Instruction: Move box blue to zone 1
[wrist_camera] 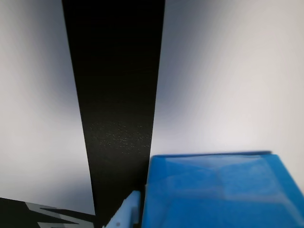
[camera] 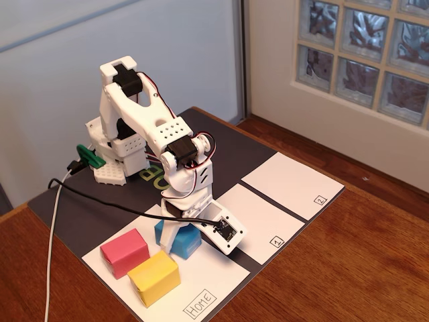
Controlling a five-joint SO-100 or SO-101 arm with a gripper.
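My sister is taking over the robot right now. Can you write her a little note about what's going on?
Gripper: down at the blue box, jaws either side of it; a firm grip can't be confirmed.
Blue box: on the Home panel, near the dark strip beside zone 1.
Done: arm has reached the box.
Left: grip it, lift, carry it over the strip, set it on zone 1.

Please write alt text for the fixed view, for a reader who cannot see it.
A white robot arm lowers its gripper around a blue box on the white Home panel, beside a pink-red block and a yellow block. Panels marked 1 and 2 lie empty to the right.
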